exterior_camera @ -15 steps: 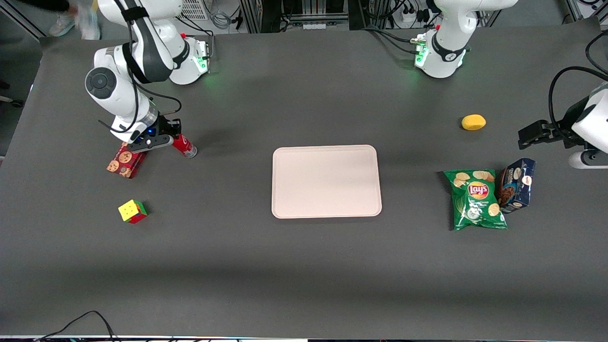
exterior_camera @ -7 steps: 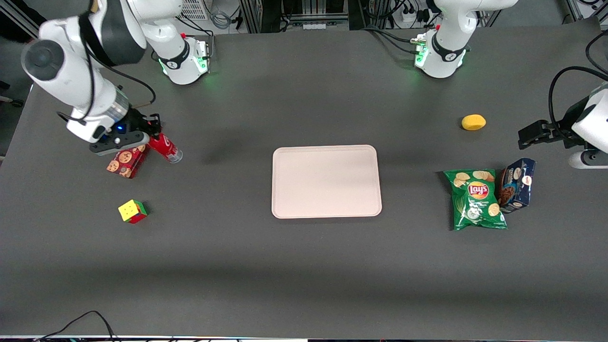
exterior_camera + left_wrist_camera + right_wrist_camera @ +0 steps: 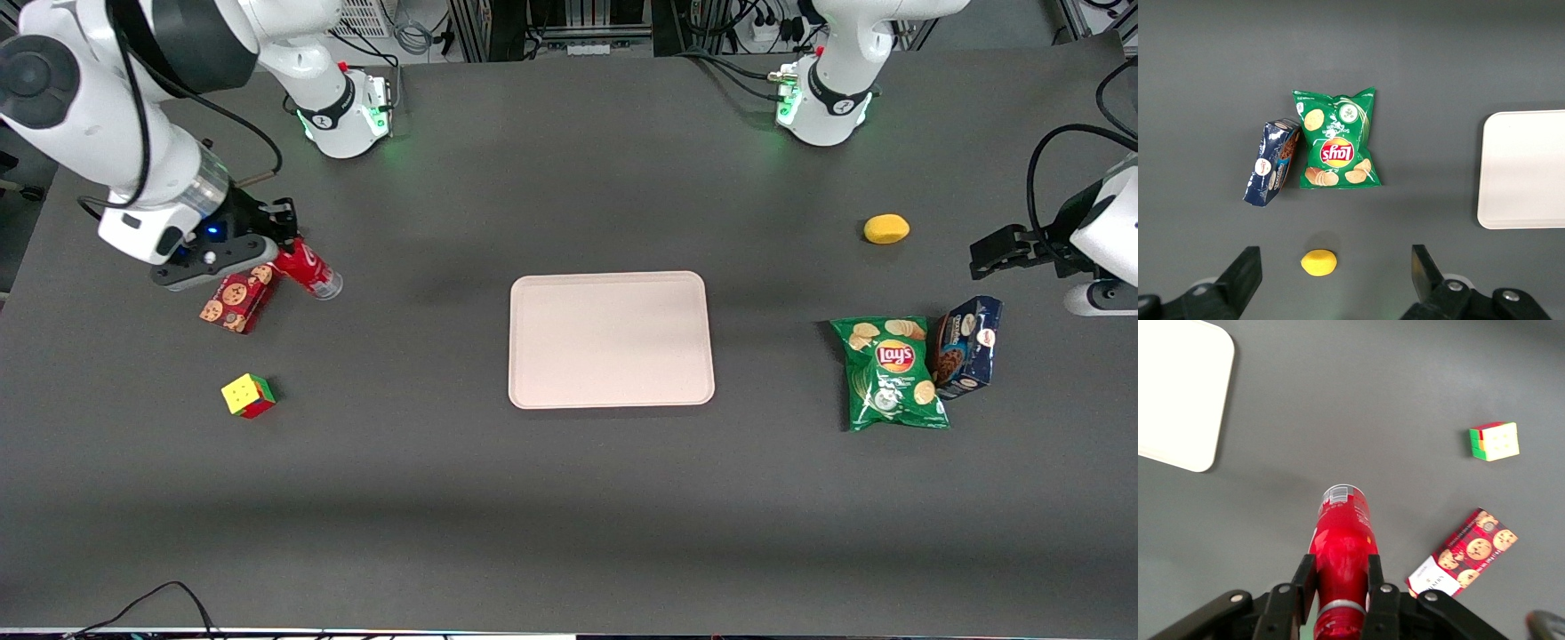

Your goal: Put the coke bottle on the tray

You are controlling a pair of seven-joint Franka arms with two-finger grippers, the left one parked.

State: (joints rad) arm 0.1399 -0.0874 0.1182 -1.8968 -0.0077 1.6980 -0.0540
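1. We see the claw (image 3: 283,238) closed on the coke bottle (image 3: 307,269), near its capped end; in the right wrist view the two fingers (image 3: 1303,579) press the red body from both sides.
2. The coke bottle (image 3: 1341,555) is held above the surface (image 3: 569,516), toward the working arm's end, and it is tilted in the front view, with its clear base lower than the cap. The cap itself is hidden by the claw (image 3: 1337,583), so we cannot make it out.
3. The white script on the label is only partly visible in the front view, and we cannot read it.
4. The red cookie box (image 3: 236,300) lies on the surface just beside the bottle, and the arm covers a part of it. In the right wrist view the cookie box (image 3: 1463,552) is apart from the bottle.
5. The colored cube (image 3: 248,395) sits nearer to the front camera than the cookie box.
6. The tray (image 3: 611,340) lies in the middle of the surface, well apart from the bottle. In the right wrist view only two rounded corners of the tray (image 3: 1178,393) show; the rest is cut off.
7. Toward the parked arm's end we see a green chip bag (image 3: 892,373), a blue box (image 3: 967,347) touching it, and a yellow object (image 3: 886,228) farther from the camera.
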